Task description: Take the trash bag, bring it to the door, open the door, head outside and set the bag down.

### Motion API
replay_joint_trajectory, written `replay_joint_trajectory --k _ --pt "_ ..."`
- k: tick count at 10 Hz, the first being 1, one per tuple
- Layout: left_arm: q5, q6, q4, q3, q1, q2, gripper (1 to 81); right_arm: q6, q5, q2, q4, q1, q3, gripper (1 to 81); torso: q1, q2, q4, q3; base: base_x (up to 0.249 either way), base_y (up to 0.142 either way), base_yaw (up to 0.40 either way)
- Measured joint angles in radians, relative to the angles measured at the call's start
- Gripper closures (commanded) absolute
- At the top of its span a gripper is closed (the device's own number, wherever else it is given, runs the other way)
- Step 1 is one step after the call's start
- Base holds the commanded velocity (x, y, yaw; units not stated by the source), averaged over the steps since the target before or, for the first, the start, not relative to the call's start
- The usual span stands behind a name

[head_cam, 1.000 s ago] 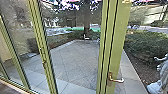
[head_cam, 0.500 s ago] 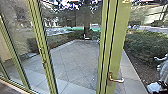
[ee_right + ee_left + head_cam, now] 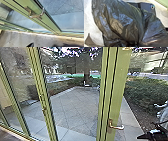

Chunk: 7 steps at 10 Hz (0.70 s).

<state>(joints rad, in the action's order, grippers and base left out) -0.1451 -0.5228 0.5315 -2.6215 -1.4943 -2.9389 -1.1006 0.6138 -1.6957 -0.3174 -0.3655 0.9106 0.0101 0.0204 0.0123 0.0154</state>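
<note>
Paved yard (image 3: 72, 102), beyond the glass. Door (image 3: 121, 82), apparently closed. Black trash bag (image 3: 121, 22), crumpled, close before the left wrist camera; probably carried on the left arm, although whether the left gripper is clamped on it cannot be told. Right gripper (image 3: 143, 136), low at the head view's right; whether it is apart or together cannot be told. 1 lever handle (image 3: 117, 127), grip roughly level, lying leftward and somewhat higher in that view; the right arm is judged nearer for opening. Brands, labels: 0 legible.
</note>
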Motion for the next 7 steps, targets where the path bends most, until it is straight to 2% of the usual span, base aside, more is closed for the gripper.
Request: replay_joint_trajectory --k 7 --pt "0.0 0.001 0.0 -0.013 0.0 -0.006 81.1 -0.117 -0.001 -0.164 0.0 0.016 0.177 1.0 0.0 0.0 0.0 0.0 0.0 0.0 0.0"
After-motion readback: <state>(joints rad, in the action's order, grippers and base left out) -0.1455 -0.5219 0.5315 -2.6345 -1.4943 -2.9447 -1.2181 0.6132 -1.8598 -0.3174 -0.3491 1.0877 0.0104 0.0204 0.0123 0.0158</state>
